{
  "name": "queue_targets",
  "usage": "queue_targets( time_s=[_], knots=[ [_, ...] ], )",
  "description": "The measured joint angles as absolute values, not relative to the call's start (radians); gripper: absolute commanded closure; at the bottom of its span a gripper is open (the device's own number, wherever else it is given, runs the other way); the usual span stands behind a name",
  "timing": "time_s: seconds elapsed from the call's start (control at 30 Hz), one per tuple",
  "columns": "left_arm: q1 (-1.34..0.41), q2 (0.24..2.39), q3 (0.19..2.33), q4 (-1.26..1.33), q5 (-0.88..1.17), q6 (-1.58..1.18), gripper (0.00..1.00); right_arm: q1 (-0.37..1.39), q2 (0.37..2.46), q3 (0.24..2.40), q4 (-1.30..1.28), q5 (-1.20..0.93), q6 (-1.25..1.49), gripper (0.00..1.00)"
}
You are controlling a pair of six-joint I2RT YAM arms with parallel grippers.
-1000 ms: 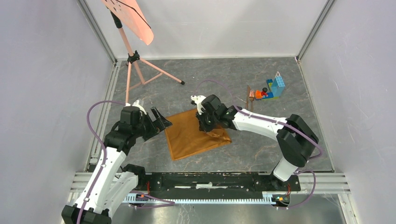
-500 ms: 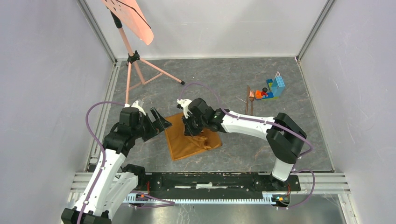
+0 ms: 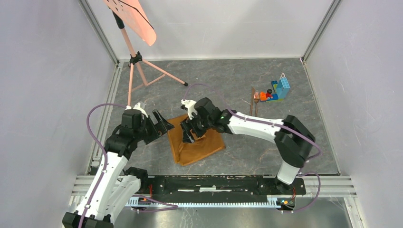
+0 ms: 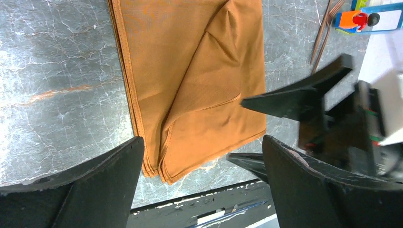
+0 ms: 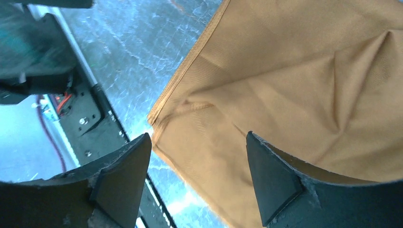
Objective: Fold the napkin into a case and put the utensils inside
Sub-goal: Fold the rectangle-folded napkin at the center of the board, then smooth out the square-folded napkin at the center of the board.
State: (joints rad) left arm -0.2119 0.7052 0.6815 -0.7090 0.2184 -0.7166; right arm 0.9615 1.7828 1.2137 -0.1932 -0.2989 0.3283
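The orange-brown napkin (image 3: 202, 146) lies folded on the grey table; its layered edges show in the left wrist view (image 4: 190, 80), with a diagonal flap on top. My right gripper (image 3: 191, 134) hangs open just above the napkin's left part, cloth (image 5: 294, 85) below its spread fingers (image 5: 119, 175), nothing between them. My left gripper (image 3: 166, 123) stands wide open at the napkin's left edge, empty (image 4: 203, 140). The utensils (image 3: 254, 100), two slim reddish-brown pieces, lie side by side at the far right, also seen in the left wrist view (image 4: 323, 28).
A colourful toy brick pile (image 3: 278, 90) sits right beside the utensils. A salmon-pink sheet on a tripod stand (image 3: 138, 59) occupies the back left. Metal frame rails run along the table's sides and the arms' base bar (image 3: 214, 183) along the near edge.
My right gripper carried the napkin's right side leftward, folding the cloth narrower, then opened and let it go. The left arm has barely moved.
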Motion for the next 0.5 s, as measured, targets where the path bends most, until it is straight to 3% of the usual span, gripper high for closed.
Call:
queue_targets(
  time_s=[0.3,0.5],
  knots=[
    [-0.212,0.72,0.682,-0.707,0.219,-0.717,0.0,0.751,1.577,0.958,-0.091,-0.426,0.306,0.17],
    [-0.212,0.737,0.682,-0.709,0.22,-0.717,0.0,0.675,1.657,0.894,-0.038,-0.49,0.309,0.35]
  ],
)
